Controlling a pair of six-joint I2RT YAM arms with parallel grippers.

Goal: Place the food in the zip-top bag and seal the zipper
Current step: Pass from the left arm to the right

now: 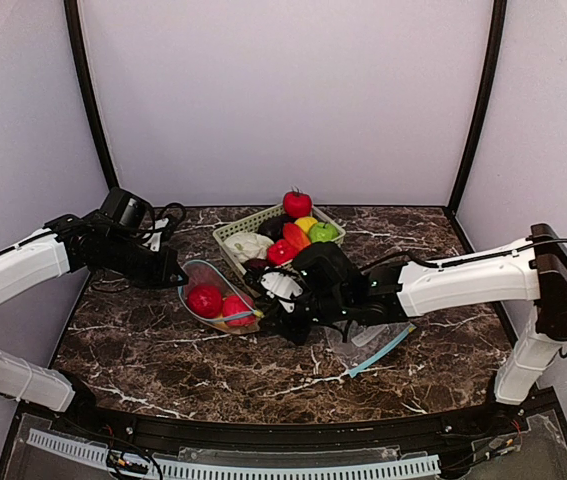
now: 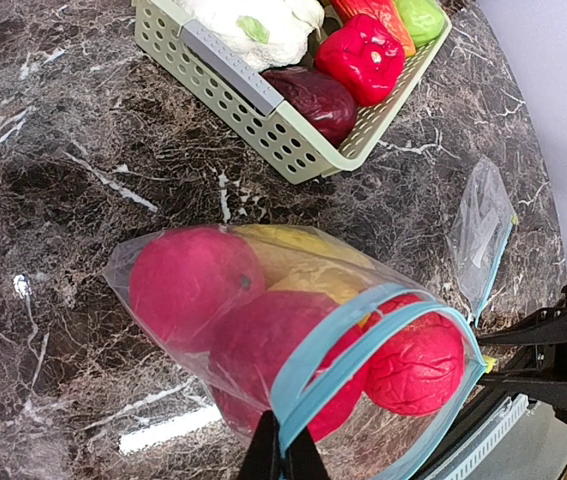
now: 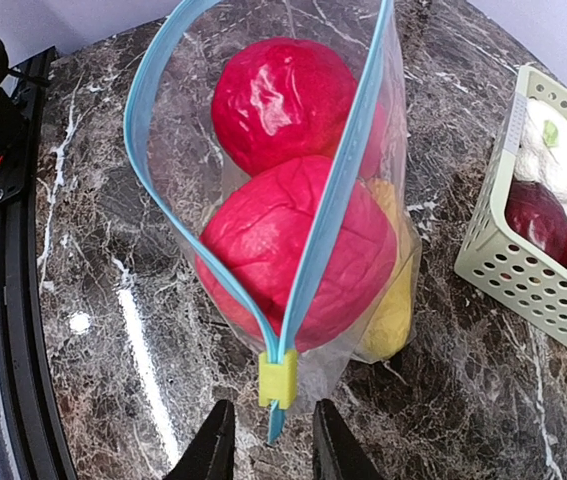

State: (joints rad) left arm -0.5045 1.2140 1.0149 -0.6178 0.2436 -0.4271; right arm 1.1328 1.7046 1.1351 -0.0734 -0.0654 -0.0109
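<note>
A clear zip-top bag [image 1: 215,300] with a blue zipper lies on the marble table, its mouth open. It holds three red fruits [image 3: 288,250] and a yellow one [image 3: 393,310]. My left gripper [image 2: 283,455] is shut on the blue zipper strip [image 2: 318,370] at one end of the mouth. My right gripper [image 3: 273,455] is open at the other end, its fingers either side of the tail below the yellow slider [image 3: 278,378], not touching it. More food, a pale cabbage [image 1: 248,245], a red pepper [image 1: 281,252], green, yellow, orange and purple pieces, sits in the basket [image 1: 225,232].
A red apple [image 1: 297,203] sits at the basket's far rim. A second, flat zip-top bag [image 1: 373,345] lies on the table under my right arm; it also shows in the left wrist view [image 2: 483,225]. The black table rim [image 3: 23,330] runs near the bag.
</note>
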